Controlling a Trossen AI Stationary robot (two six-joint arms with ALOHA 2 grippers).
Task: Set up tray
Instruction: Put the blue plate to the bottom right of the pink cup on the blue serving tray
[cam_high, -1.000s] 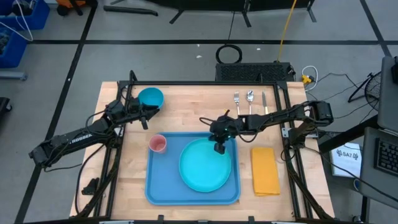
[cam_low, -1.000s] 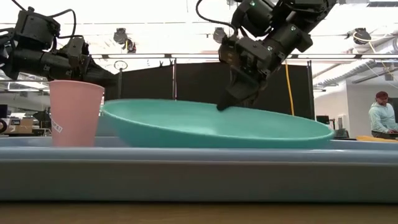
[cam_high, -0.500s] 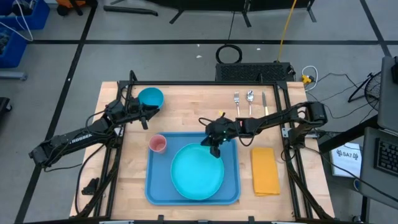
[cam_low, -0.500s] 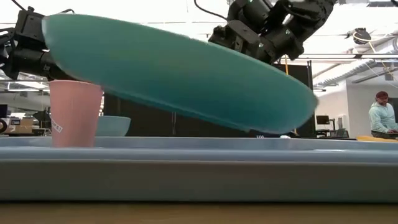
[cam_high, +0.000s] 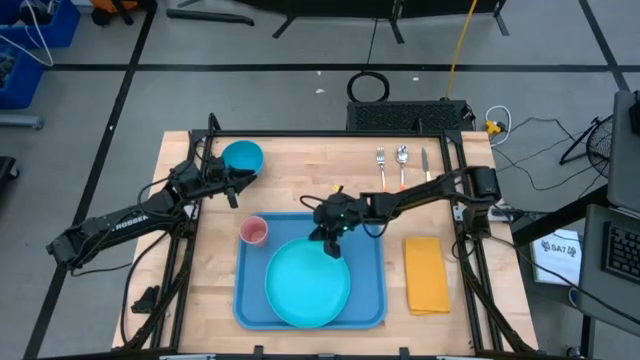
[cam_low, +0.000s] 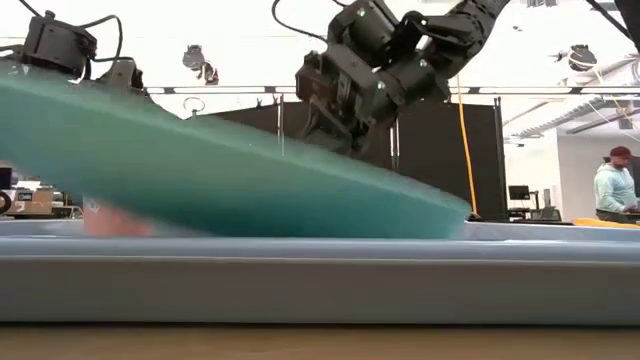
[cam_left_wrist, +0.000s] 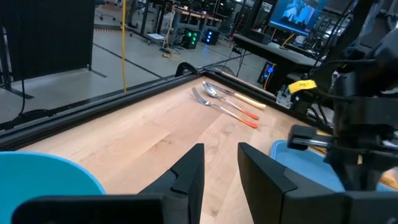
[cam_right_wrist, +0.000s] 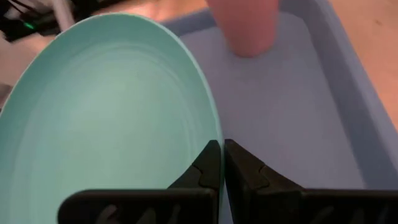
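The blue tray (cam_high: 370, 300) lies at the table's near middle. In it a round turquoise plate (cam_high: 308, 285) sits tilted, and a pink cup (cam_high: 254, 231) stands upright in the far left corner. My right gripper (cam_high: 331, 243) is shut on the plate's far rim. My left gripper (cam_high: 236, 186) hovers open at the far left, beside a turquoise bowl (cam_high: 242, 157), with nothing between its fingers (cam_left_wrist: 221, 168). My right gripper pinches the plate's far rim (cam_right_wrist: 213, 134) between its two fingers (cam_right_wrist: 208, 163). It comes from the far right, slanting down. The plate is tilted: its right end (cam_low: 455, 212) is down on the tray, and its left side rises clear of the tray floor.
A yellow-orange folded napkin (cam_high: 427, 273) lies right of the tray. A fork, a spoon and a knife (cam_high: 401, 164) lie at the far right. The tray's raised rim (cam_low: 320, 280) runs along the near side. A person (cam_low: 612, 185) stands in the room beyond.
My right gripper has gone toward the table's left and near edges, tipping downward, fingers still shut on the rim. The plate has gone with it from the tray's right half toward the near middle. It was tilted before and still stands tilted.
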